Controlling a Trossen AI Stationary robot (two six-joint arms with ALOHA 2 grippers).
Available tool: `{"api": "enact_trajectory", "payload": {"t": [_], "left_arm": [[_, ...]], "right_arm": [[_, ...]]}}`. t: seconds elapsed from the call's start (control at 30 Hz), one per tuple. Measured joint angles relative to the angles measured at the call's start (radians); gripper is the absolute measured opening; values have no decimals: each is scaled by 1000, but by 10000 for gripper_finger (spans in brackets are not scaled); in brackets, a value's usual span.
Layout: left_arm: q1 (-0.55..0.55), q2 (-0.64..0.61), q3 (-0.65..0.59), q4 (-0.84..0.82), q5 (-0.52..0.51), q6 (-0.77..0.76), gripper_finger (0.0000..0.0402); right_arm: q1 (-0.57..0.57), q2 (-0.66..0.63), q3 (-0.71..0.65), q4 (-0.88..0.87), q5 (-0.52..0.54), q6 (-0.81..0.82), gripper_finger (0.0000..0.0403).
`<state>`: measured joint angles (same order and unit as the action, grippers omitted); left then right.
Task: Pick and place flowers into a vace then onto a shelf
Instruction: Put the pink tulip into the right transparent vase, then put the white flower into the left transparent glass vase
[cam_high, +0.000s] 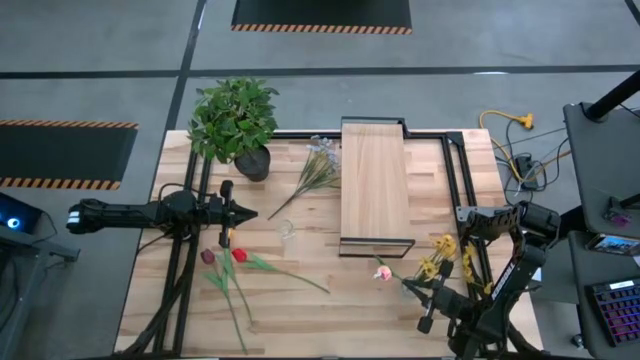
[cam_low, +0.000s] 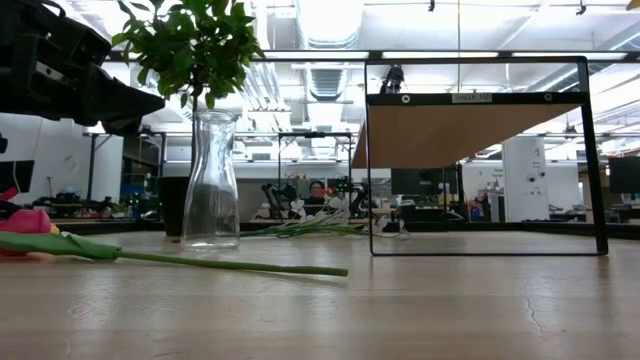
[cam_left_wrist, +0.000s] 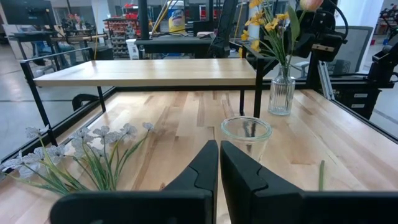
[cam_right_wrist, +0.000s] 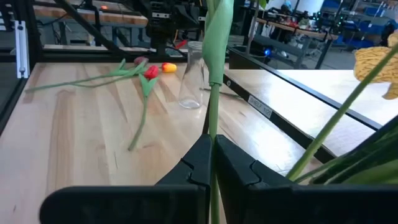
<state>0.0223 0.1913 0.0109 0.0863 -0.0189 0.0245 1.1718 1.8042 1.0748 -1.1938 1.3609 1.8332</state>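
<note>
You have readable writing here, "SHELF" on the shelf's edge. Your right gripper (cam_right_wrist: 210, 163) is clamped on a pink tulip's stem (cam_right_wrist: 214, 93), stem upright, near the bench's (cam_high: 300, 300) front right. Your left gripper (cam_left_wrist: 219, 163), fingers together, points at the empty vase (cam_left_wrist: 247, 134). Red tulips (cam_high: 228, 262) lie flat in front of it.

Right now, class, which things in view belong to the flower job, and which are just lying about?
Job: tulips, sprigs, empty vase, filled vase, shelf, right gripper holding a stem, left gripper waiting by the empty vase.
Lying about: potted plant, yellow cable, keyboard.
</note>
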Motion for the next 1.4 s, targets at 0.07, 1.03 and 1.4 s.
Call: {"api": "enact_trajectory", "payload": {"t": [0.07, 1.03, 1.4], "left_arm": [[0, 0, 0, 0, 0, 0, 0], [0, 0, 0, 0, 0, 0, 0], [0, 0, 0, 0, 0, 0, 0]], "right_arm": [[0, 0, 2, 0, 0, 0, 9], [-1, -24, 241, -12, -61, -246, 223], [-10, -29, 326, -118, -201, -283, 293]]}}
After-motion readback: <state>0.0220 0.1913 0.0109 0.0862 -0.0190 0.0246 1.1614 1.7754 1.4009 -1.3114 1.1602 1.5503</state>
